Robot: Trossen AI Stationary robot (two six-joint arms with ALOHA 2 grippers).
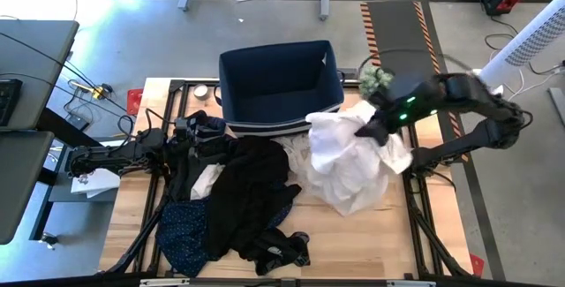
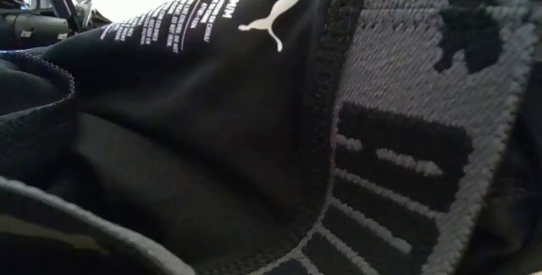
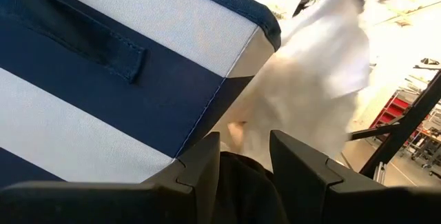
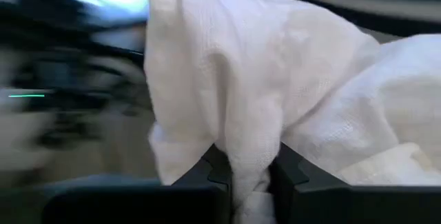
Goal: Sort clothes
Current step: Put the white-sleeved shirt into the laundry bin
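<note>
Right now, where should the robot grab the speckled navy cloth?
Pinch the speckled navy cloth at its bare front left corner, coming straight down from above. It lies flat there, while the black clothes cover its right edge.

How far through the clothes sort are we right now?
Done: nothing visible inside the navy bin. In hand: right gripper pinches a white garment beside the bin; left gripper straddles black fabric. Left: black, white and speckled navy pieces on the table.

A wooden table (image 1: 353, 234) carries black, white and navy clothes (image 1: 252, 194) and a navy bin (image 1: 278, 79).
</note>
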